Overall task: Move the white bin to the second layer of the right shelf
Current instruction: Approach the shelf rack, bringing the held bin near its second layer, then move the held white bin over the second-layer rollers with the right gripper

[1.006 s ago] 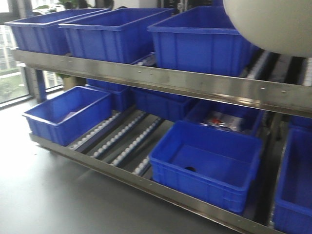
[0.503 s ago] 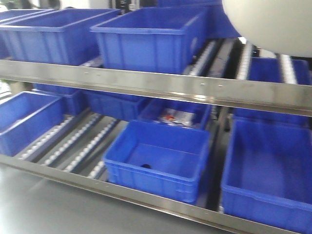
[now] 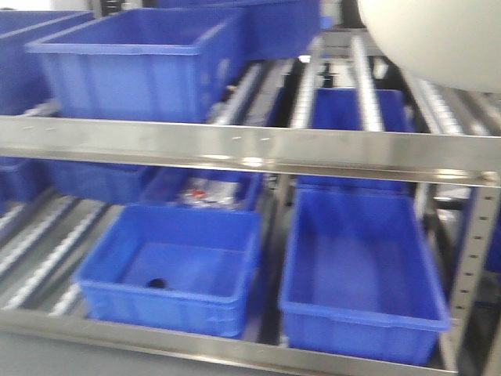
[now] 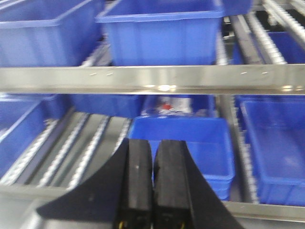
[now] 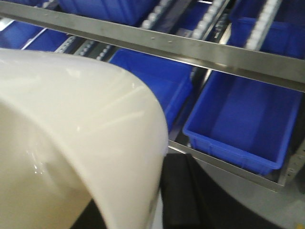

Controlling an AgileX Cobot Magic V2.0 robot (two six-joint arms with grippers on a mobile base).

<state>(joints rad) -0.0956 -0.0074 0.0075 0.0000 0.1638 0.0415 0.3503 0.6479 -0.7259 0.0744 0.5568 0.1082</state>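
The white bin [image 3: 438, 39] hangs at the top right of the front view, above the rack. In the right wrist view the white bin [image 5: 71, 133] fills the left half, and my right gripper [image 5: 157, 210] is shut on its wall, with one black finger [image 5: 186, 191] outside the wall. The second layer [image 3: 368, 86] is the upper roller level behind a bolted steel front bar [image 3: 250, 149]; its roller rails lie bare at the right. In the left wrist view, my left gripper [image 4: 152, 157] is shut on nothing, in front of the rack.
Blue crates [image 3: 141, 66] stand on the upper level at the left. On the lower level sit a small blue crate [image 3: 172, 266] and a longer one [image 3: 360, 266]. A perforated steel upright [image 3: 470, 258] stands at the right.
The front view has swung right along the rack, so the crates have slid left in the picture. The white bin stays at the top right, still held.
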